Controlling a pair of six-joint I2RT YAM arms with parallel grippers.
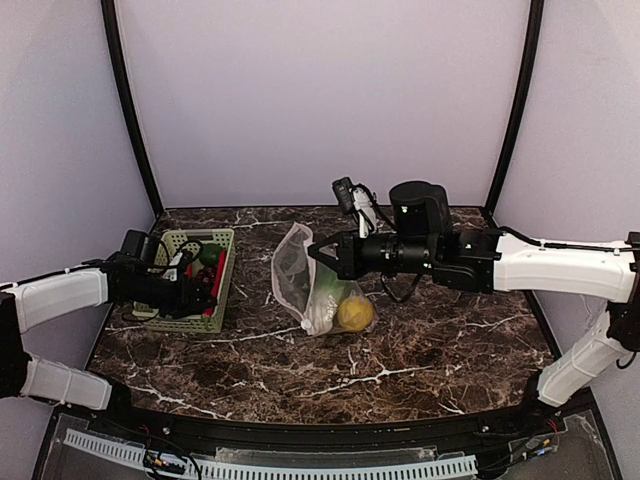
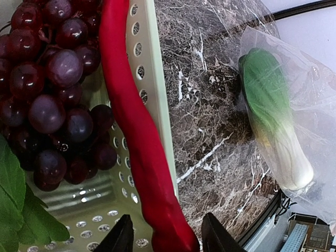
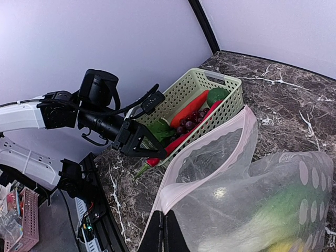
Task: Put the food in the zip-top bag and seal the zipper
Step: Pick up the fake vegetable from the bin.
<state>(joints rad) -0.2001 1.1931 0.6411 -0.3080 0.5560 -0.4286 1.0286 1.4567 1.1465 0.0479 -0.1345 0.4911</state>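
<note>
The clear dotted zip-top bag [image 1: 298, 280] lies mid-table with its mouth held up. My right gripper [image 1: 318, 252] is shut on the mouth edge, on the pinkish zipper strip [image 3: 205, 145]; its fingers [image 3: 169, 212] pinch the rim. Inside the bag lie the yellow lemon [image 1: 355, 313] and a green leafy vegetable [image 2: 273, 115]. My left gripper [image 2: 169, 236] is low over the pale green basket [image 1: 215, 235], open. Its jaws stand on either side of a long red chili [image 2: 142, 131] that leans on the basket wall, with a gap on both sides.
Dark red grapes [image 2: 47, 79], a green leaf [image 2: 16, 210], an orange-red piece [image 3: 189, 107] and a round green piece [image 3: 215, 96] are in the basket. Marble table [image 1: 430, 340] runs between basket and bag. Pale walls enclose the back and sides.
</note>
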